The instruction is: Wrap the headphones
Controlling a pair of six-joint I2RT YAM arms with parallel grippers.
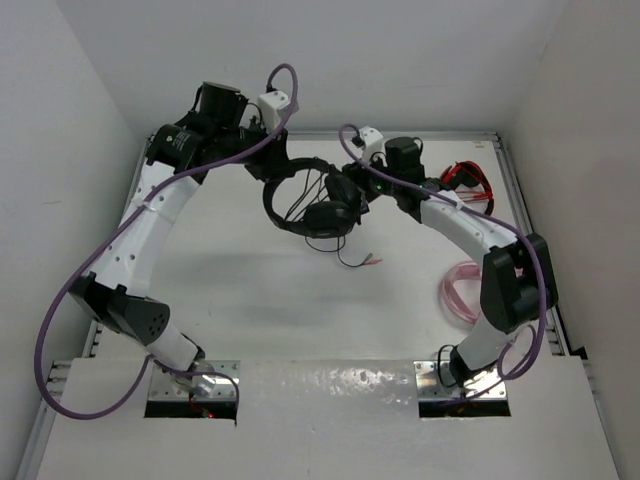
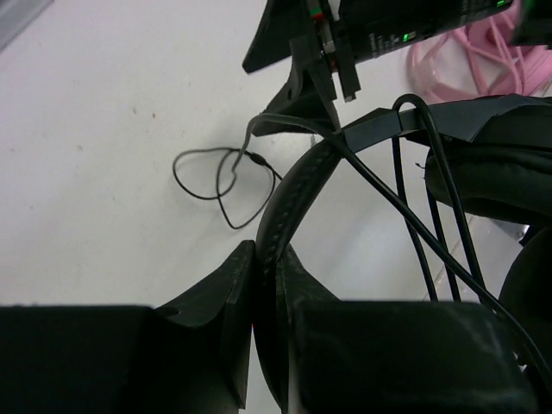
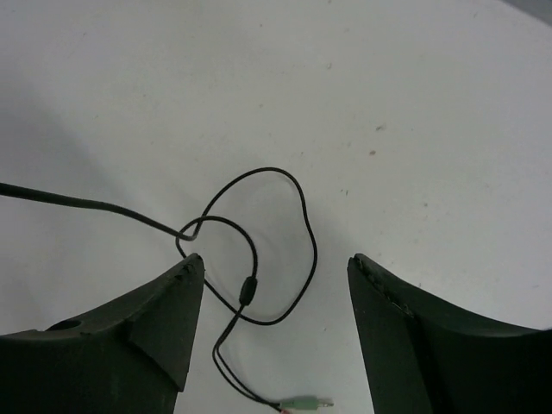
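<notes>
The black headphones (image 1: 318, 208) hang above the middle of the table, with cable strands wound across the headband (image 2: 297, 190). My left gripper (image 2: 267, 254) is shut on the headband's padded arc, and it shows at the headset's left side (image 1: 272, 172) in the top view. My right gripper (image 3: 276, 263) is open and holds nothing. It hovers by the headset's right side (image 1: 356, 190), over the loose end of the cable (image 3: 259, 233). That end lies looped on the table and finishes in a greenish plug (image 3: 306, 403). The same loop (image 2: 220, 177) shows in the left wrist view.
Red headphones (image 1: 465, 180) lie at the back right of the table. Pink headphones (image 1: 460, 290) lie near the right arm's base, and they show again (image 2: 483, 52) in the left wrist view. White walls close in the table on three sides.
</notes>
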